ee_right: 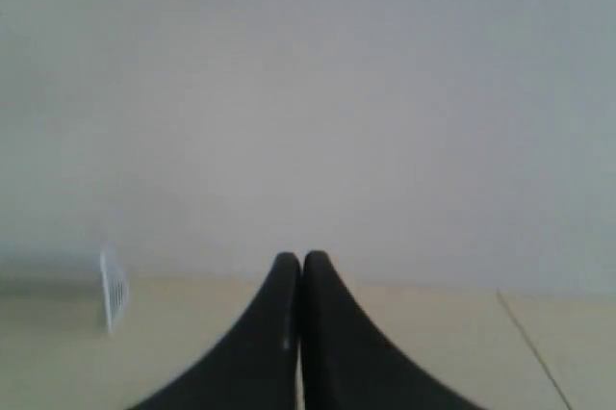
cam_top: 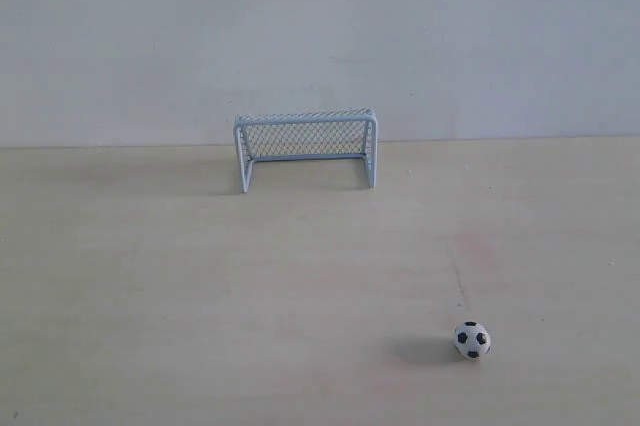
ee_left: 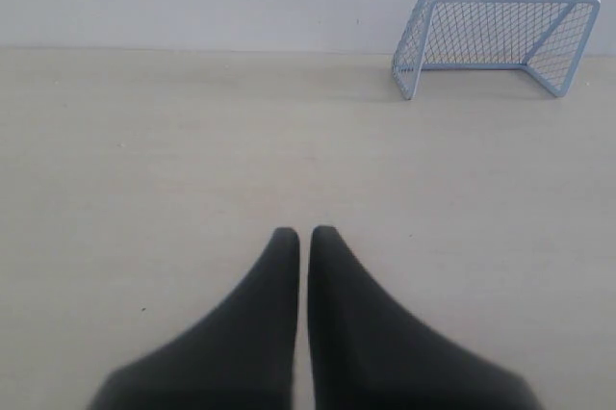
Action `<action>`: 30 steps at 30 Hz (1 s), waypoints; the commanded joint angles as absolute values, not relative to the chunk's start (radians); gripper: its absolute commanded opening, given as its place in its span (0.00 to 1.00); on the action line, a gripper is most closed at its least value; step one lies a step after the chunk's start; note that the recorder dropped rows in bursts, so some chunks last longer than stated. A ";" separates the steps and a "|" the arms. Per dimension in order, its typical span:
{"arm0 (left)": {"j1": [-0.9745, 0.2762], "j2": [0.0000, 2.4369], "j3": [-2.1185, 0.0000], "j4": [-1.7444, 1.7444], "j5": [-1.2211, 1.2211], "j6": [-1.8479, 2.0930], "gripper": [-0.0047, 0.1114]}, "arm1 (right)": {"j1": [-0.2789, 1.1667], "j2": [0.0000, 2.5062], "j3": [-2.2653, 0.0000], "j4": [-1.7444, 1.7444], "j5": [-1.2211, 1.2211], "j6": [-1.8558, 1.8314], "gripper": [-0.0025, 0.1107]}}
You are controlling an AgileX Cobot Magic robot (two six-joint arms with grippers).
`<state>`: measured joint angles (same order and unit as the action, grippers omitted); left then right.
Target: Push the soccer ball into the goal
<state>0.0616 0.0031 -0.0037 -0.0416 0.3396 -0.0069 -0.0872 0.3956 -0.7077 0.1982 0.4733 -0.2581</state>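
The small black-and-white soccer ball [cam_top: 472, 339] rests on the pale wooden table [cam_top: 150, 286], near the front right in the exterior view. The pale blue goal [cam_top: 306, 147] stands far back by the wall, its mouth facing the front. Neither arm shows in the exterior view. In the left wrist view the goal [ee_left: 496, 39] sits well ahead of my left gripper [ee_left: 304, 234], whose black fingers [ee_left: 260, 314] are shut on nothing. My right gripper [ee_right: 301, 259] is shut too, holding nothing, with a sliver of the goal [ee_right: 113, 290] off to one side. No wrist view shows the ball.
A plain grey-white wall [cam_top: 320, 36] closes off the back of the table just behind the goal. A thin dark seam line [ee_right: 534, 347] runs across the table surface in the right wrist view.
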 commanded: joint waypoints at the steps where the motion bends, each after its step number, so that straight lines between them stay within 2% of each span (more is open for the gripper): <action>1: 0.059 0.000 0.000 -0.041 0.337 -0.008 0.08 | -0.074 0.694 -0.885 0.185 0.936 -0.581 0.02; 5: 0.059 0.000 0.000 -0.041 0.337 -0.008 0.08 | -0.021 0.880 -0.909 0.141 1.044 -0.926 0.02; 9: 0.059 0.000 0.000 -0.041 0.337 -0.008 0.08 | 0.008 1.027 -0.907 0.148 1.040 -1.166 0.02; 21: 0.059 0.000 0.000 -0.041 0.337 -0.008 0.08 | 0.123 1.279 -0.907 0.282 1.014 -1.529 0.02; 25: 0.059 0.000 0.000 -0.041 0.337 -0.008 0.08 | 0.151 1.331 -0.907 0.271 1.016 -1.687 0.02; 30: 0.059 0.000 0.000 -0.041 0.337 -0.008 0.08 | 0.229 1.447 -0.907 0.141 1.017 -1.712 0.02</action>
